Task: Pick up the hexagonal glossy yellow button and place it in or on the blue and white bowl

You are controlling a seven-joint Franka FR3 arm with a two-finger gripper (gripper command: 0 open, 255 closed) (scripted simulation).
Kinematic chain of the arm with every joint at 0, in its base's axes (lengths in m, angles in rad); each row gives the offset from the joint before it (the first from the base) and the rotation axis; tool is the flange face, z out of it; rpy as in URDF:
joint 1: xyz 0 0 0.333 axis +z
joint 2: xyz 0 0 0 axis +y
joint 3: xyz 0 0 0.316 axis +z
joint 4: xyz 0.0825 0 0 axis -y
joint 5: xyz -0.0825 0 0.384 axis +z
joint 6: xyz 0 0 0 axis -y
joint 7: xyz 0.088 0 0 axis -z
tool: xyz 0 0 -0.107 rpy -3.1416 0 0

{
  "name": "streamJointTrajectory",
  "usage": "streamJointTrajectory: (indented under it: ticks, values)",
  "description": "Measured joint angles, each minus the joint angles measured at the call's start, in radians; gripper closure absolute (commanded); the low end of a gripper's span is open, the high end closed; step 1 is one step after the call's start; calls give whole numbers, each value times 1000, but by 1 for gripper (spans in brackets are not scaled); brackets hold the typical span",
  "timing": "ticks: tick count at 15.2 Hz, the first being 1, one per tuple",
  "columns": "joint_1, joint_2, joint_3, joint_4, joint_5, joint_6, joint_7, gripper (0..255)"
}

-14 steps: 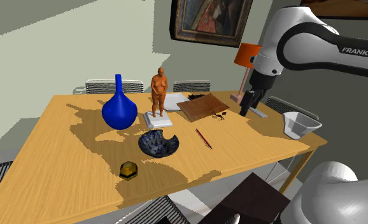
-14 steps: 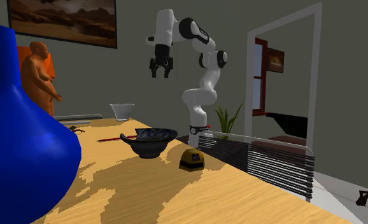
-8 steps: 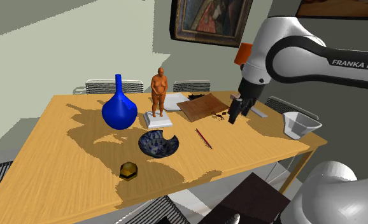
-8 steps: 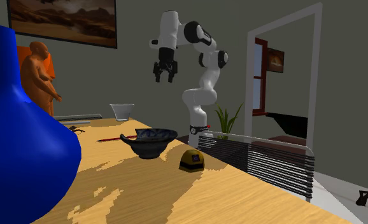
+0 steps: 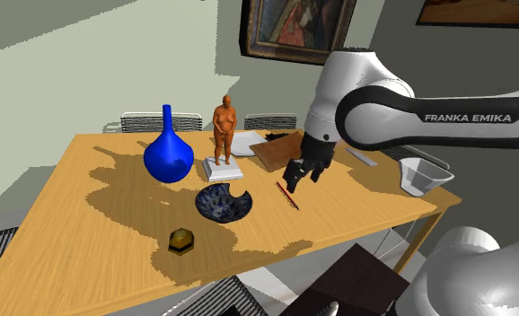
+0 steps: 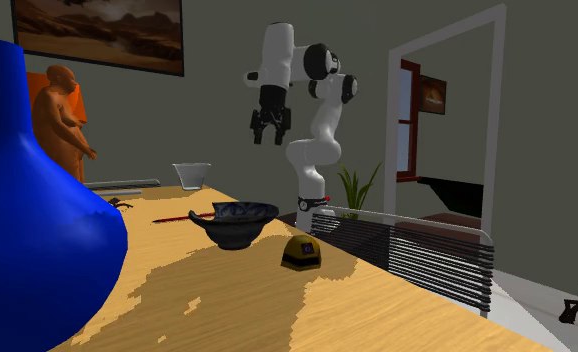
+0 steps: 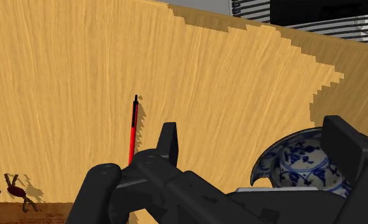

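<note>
i see my all-black two-finger gripper (image 5: pixel 295 178) hanging empty, fingers spread apart, just beside the blue and white patterned bowl (image 5: pixel 224 203). the glossy dark-yellow hexagonal button (image 5: pixel 181 240) lies on the wooden table (image 5: pixel 96 224) near the bowl, opposite the gripper.

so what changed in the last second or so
The gripper swung toward the shoulder view's left and lower. It is now over the red pen, nearer the blue and white bowl. Its fingers are open and hold nothing. The yellow button, the bowl, the blue vase and the orange figurine stayed where they were.
</note>
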Motion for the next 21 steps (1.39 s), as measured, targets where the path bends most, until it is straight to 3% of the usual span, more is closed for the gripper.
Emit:
streamJointTrajectory:
  ticks: [7, 12, 16, 21]
  values:
    - [-5, 191, 152, 37, 24, 179, 214, 0]
    - [-33, 370, 265, 117, -26, 288, 392, 0]
    - [-57, 527, 343, 197, -123, 358, 559, 0]
    - [-46, 757, 391, 341, -316, 399, 795, 0]
